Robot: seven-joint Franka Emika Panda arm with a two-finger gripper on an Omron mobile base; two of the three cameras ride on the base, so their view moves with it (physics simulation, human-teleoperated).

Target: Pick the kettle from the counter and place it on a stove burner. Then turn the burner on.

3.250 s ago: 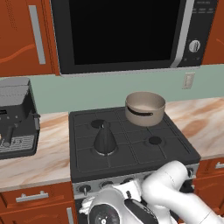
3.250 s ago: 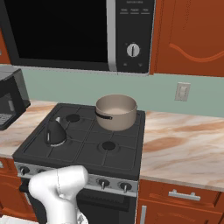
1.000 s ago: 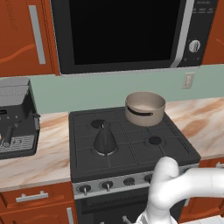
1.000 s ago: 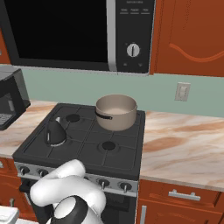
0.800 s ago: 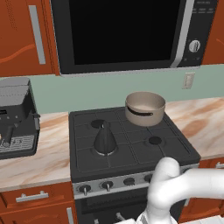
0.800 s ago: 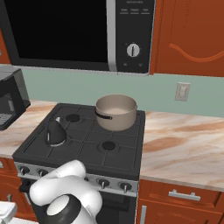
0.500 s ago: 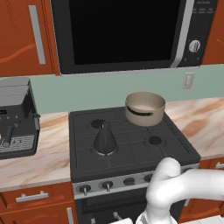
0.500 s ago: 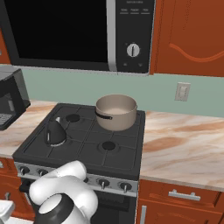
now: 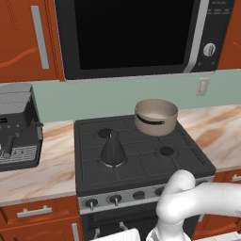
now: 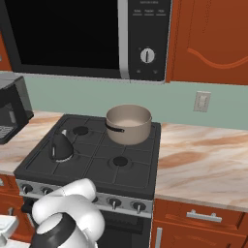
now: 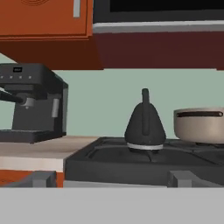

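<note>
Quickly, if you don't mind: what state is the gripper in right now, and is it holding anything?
Gripper: cannot be told whether it is open or shut. The kettle stands on the stove, apart from the arm, so it is not held.

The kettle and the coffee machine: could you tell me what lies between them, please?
Bare stove grate, then bare counter, separate the kettle from the coffee machine, clearest in the left base view.

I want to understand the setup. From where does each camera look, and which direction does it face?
Left base view: behind the arm's left, looking forward and down at the stove; the white arm rises lower right.
Right base view: behind its right, same stove; arm lower left.
Hand view: low before the stove, facing the kettle level.
All three share kettle, saucepan and coffee machine.
</note>
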